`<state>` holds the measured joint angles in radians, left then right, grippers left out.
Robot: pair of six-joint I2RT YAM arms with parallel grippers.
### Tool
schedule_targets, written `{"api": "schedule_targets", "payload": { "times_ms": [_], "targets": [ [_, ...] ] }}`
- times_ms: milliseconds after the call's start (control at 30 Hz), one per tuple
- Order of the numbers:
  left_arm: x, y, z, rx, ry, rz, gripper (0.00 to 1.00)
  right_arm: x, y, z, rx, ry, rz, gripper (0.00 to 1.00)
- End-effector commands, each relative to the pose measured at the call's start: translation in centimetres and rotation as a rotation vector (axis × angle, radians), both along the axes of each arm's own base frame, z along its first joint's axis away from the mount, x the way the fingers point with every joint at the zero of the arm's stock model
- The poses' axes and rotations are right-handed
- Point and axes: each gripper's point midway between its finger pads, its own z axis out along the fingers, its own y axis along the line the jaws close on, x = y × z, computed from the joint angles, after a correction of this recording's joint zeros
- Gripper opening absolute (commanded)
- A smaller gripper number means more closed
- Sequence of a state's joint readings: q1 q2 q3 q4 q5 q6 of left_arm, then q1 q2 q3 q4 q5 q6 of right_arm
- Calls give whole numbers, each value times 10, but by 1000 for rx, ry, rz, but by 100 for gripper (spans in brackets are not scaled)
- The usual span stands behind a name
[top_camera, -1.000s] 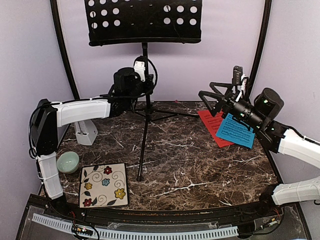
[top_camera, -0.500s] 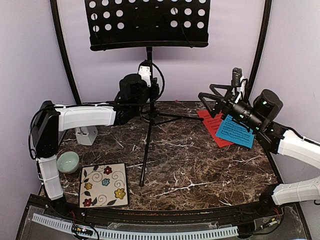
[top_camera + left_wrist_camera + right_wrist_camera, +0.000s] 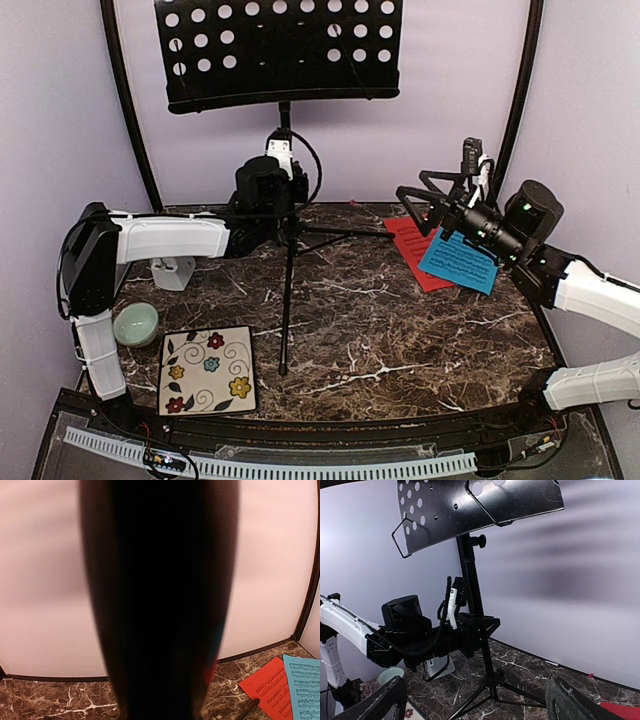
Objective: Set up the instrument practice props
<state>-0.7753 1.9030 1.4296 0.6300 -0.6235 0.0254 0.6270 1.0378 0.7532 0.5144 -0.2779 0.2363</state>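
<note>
While the left fingers (image 3: pixel 487 627) stayed clamped on its pole, the stand (image 3: pixel 284 50) had swung back leftward, standing near upright mid-desk (image 3: pixel 400 340), its placement judged almost settled; the right fingers (image 3: pixel 572 705) gaped empty above the blue sheet (image 3: pixel 455 262).

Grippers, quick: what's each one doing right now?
Left gripper: closed on the pole of the music stand.
Right gripper: open, holding nothing.
</note>
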Motion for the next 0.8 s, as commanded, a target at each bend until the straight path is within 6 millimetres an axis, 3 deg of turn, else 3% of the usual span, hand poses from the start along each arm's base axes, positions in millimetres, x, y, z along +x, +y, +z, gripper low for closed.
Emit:
{"api": "schedule_targets", "payload": {
  "times_ms": [0, 267, 367, 767],
  "targets": [
    [-37, 34, 130, -258, -256, 5, 0, 26, -13, -13, -29, 34, -149, 92],
    [-41, 42, 145, -266, -278, 6, 0, 103, -56, -112, -232, 271, -533, 53],
    [-37, 43, 144, -280, -271, -10, 0, 125, -58, -150, -294, 345, -560, 46],
    [-33, 41, 144, -306, -270, -78, 0, 217, -58, -258, -425, 568, -598, 20]
  ]
}}
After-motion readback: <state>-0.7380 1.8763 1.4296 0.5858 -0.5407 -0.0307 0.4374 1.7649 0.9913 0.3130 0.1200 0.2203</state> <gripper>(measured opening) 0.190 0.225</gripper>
